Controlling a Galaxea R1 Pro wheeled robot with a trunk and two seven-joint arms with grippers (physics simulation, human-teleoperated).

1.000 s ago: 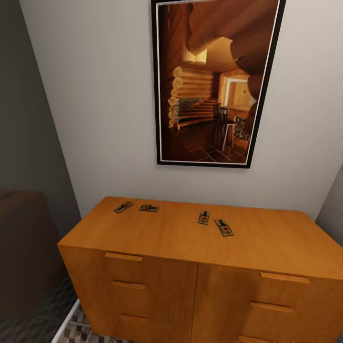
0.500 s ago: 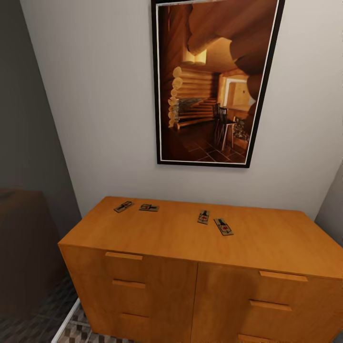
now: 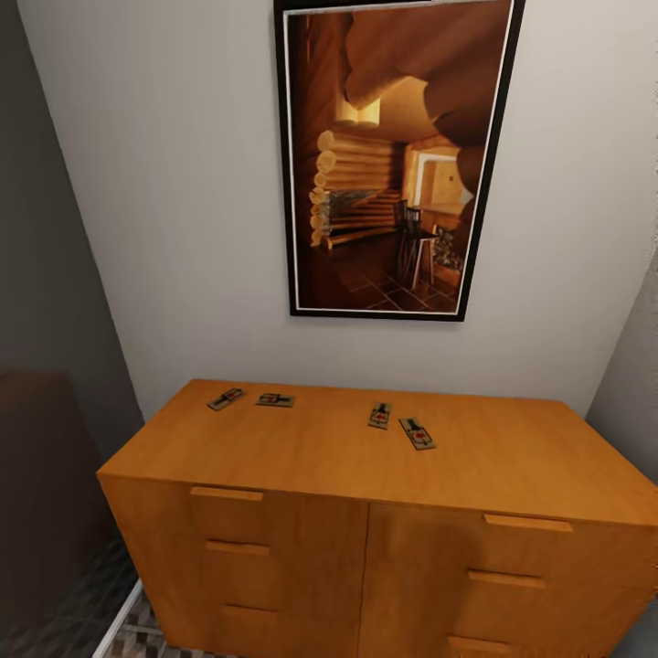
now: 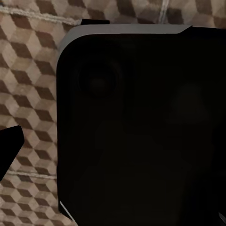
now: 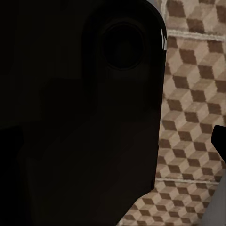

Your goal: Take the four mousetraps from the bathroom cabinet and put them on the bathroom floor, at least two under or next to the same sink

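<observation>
Jaws, both arms: state cannot be told. In each wrist view a large dark body blocks most of the frame, with the cube-patterned bathroom floor [image 4: 28, 61] beyond it; a black tip shows at the edge of each view, too little to judge any gap or grasp.

Cabinet [image 3: 366, 548]: low, wide, orange-brown wood, flat drawer fronts with slim bar handles, smooth top surface. Landmark for the items below.

Mousetraps, four, all lying flat on the cabinet's top surface, toward its rear edge:
- first mousetrap [image 3: 226, 399], nearest the cabinet's left rear corner, angled;
- second mousetrap [image 3: 275, 400], just beside the first, toward the middle;
- third mousetrap [image 3: 380, 416], near the middle of the top;
- fourth mousetrap [image 3: 417, 434], just beside the third, a little nearer the cabinet's front edge.
Small brown boards, thin wire parts, red mark visible on the third and fourth.

Framed picture [image 3: 393, 155]: black frame, log-cabin interior, on the pale wall above the cabinet.

Dark brown block [image 3: 41, 493]: left of the cabinet, indistinct.
</observation>
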